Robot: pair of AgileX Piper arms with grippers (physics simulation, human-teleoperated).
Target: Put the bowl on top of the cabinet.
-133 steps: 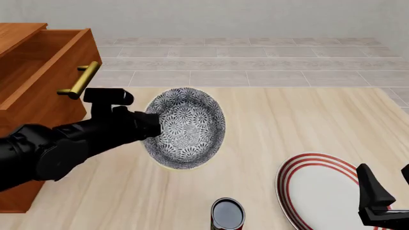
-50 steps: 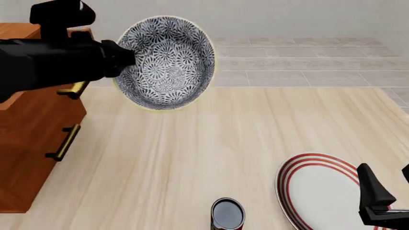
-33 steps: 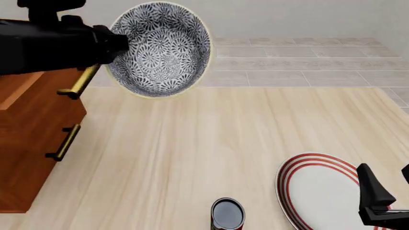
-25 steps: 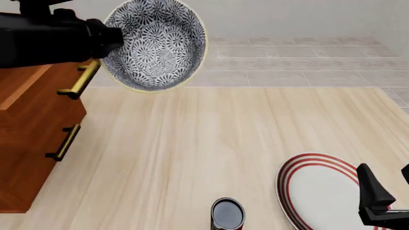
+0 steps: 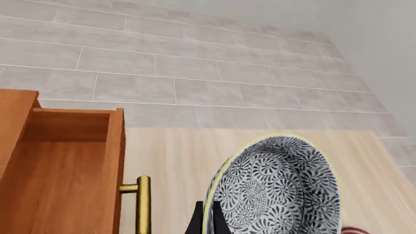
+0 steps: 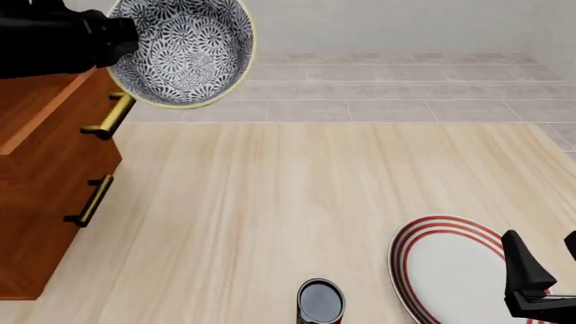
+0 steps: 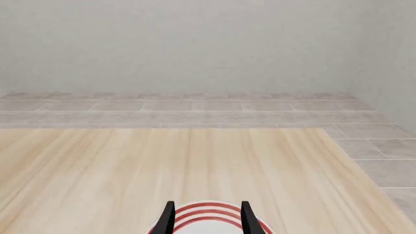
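Observation:
The grey-and-white floral bowl (image 6: 185,50) hangs high in the air, tilted so that its inside faces the front camera. My left gripper (image 6: 124,42) is shut on the bowl's left rim. In the front view the bowl overlaps the upper right corner of the reddish-brown cabinet (image 6: 40,169). The left wrist view shows the bowl (image 5: 279,187) pinched at its rim by the gripper (image 5: 206,222), beside the cabinet's open top drawer (image 5: 62,175). Low at the front right, my right gripper (image 6: 540,287) stands open over a plate, holding nothing.
A white plate with red rings (image 6: 450,266) lies at the front right, seen under the right gripper (image 7: 207,218). A small dark can (image 6: 320,302) stands at the front edge. Brass handles (image 6: 112,115) stick out from the cabinet's drawers. Tiled floor lies beyond the table.
The left gripper has lifted the bowl off the table and carried it up and left, toward the cabinet. The right arm, plate and can have not moved.

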